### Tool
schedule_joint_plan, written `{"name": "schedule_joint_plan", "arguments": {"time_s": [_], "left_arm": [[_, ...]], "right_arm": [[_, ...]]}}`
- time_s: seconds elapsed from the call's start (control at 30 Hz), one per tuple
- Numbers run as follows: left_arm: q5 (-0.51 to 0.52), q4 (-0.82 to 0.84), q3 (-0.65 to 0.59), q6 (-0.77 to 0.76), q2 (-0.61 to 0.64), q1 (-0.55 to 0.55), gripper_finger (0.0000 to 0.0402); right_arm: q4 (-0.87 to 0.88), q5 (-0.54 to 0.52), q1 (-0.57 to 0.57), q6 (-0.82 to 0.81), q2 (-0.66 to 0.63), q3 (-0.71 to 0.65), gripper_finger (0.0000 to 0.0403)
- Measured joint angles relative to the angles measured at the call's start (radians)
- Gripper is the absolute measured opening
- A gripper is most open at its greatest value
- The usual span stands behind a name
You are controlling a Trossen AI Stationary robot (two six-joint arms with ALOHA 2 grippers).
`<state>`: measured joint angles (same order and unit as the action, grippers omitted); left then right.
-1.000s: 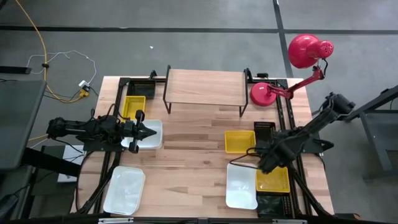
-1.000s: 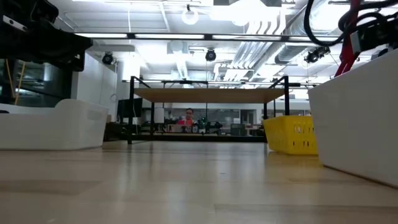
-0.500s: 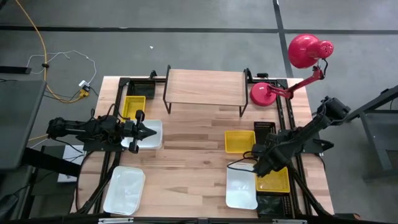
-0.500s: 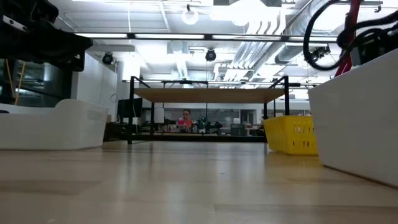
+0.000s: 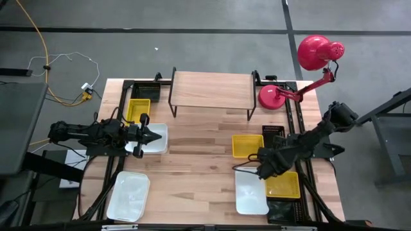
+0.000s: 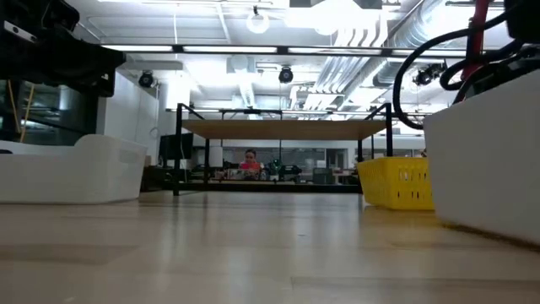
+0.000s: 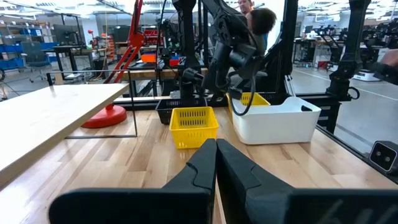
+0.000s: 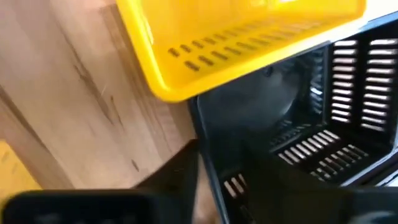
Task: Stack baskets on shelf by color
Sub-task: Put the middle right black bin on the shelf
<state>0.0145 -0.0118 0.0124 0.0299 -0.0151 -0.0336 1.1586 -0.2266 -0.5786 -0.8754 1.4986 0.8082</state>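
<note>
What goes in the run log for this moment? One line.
left tool: shut, over white basket | right tool: state unclear, at edge of black basket | shelf: no baskets

A robotics lab or workshop. Exposed ceiling ducts (image 6: 354,38) run above far workbenches (image 6: 253,173). More black rig frames (image 7: 348,56) stand on a grey concrete floor (image 5: 205,51).

Red desk lamp (image 5: 313,61), yellow cable (image 5: 33,38), wooden table (image 5: 199,160)

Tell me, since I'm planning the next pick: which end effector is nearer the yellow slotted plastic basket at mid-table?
Right. The right end effector hovers just beside the yellow slotted plastic basket; the left end effector waits across the table.
</note>
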Motion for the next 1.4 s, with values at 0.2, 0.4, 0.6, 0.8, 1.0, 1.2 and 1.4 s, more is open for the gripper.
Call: {"name": "schedule_joint_plan", "arguments": {"time_s": [0.2, 0.4, 0.6, 0.8, 1.0, 1.2, 1.4], "left_arm": [[0.000, 0.000, 0.000, 0.000, 0.000, 0.000, 0.0000], [0.000, 0.000, 0.000, 0.000, 0.000, 0.000, 0.0000], [0.000, 0.000, 0.000, 0.000, 0.000, 0.000, 0.0000], [0.000, 0.000, 0.000, 0.000, 0.000, 0.000, 0.0000], [0.000, 0.000, 0.000, 0.000, 0.000, 0.000, 0.0000], [0.000, 0.000, 0.000, 0.000, 0.000, 0.000, 0.0000], [0.000, 0.000, 0.000, 0.000, 0.000, 0.000, 0.0000]], "right_arm": [[0.028, 0.022, 0.003, 0.006, -0.002, 0.018, 0.0018], [0.157, 0.028, 0.003, 0.034, -0.002, 0.119, 0.0007], [0.309, 0.097, 0.002, 0.095, -0.002, 0.307, 0.0002], [0.361, 0.085, -0.004, 0.125, -0.002, 0.566, 0.0001], [0.186, 0.043, -0.013, 0.293, -0.003, 0.735, 0.0001], [-0.026, -0.069, 0.023, 0.598, -0.002, 0.775, 0.0000], [-0.119, -0.216, 0.132, 0.786, -0.002, 0.777, 0.0000]]}}
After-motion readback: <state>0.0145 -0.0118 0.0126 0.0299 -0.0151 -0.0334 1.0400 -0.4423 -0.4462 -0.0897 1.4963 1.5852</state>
